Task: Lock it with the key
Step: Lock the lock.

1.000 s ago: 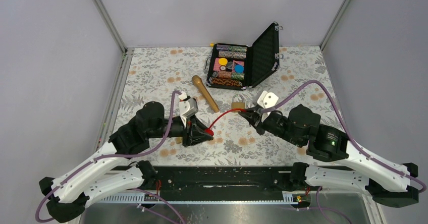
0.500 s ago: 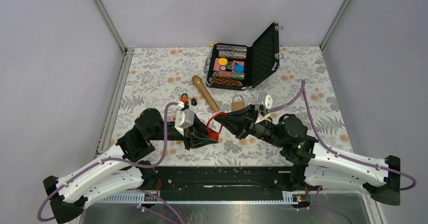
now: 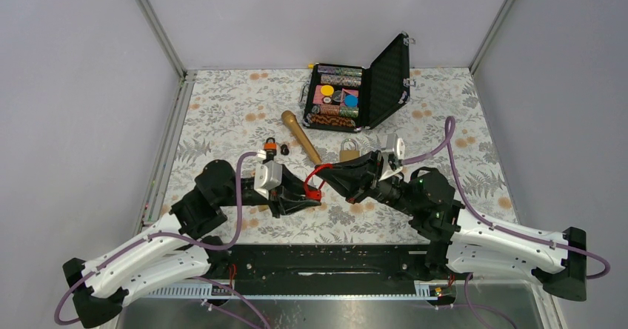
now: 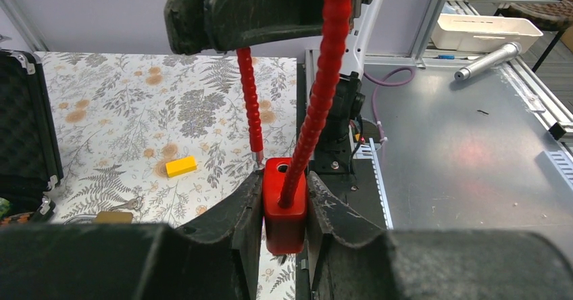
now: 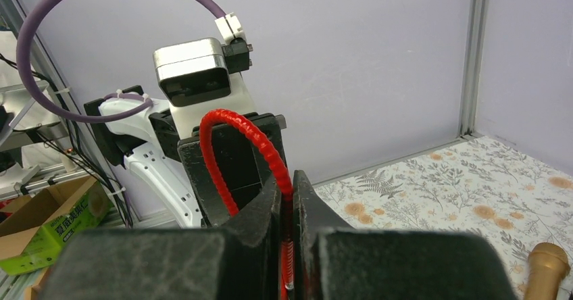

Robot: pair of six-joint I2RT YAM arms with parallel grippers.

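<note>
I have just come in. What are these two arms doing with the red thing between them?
They are working together on a red cable lock. The left gripper is shut on the red lock body, and the right gripper pinches the red cable. One end of the cable sits in the body. The free end appears to be just beside it, not inserted. A brass padlock lies untouched on the table.

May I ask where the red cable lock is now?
The red cable lock is central in the top view: body clamped in the left gripper, cable pinched by the right gripper, near the padlock.
</note>
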